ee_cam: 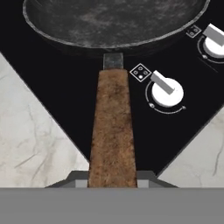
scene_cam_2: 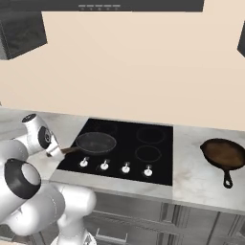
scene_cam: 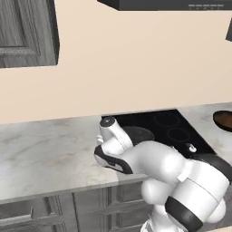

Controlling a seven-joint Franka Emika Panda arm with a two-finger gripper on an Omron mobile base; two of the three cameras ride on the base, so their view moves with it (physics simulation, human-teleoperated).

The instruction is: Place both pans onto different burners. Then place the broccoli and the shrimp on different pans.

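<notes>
the cooktop (scene_cam_2: 158,165) was glossy black with white knobs (ee_cam: 165,92). one pan (scene_cam_2: 96,142) was dark grey with a brown wooden handle (ee_cam: 112,131); the other pan (scene_cam_2: 223,153) was brown. the bench (scene_cam: 45,152) was pale veined marble.

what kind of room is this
A kitchen, by the look of it: a black cooktop with a row of white knobs set into a marble counter, a frying pan on it, grey cabinets and a hood above.
</notes>
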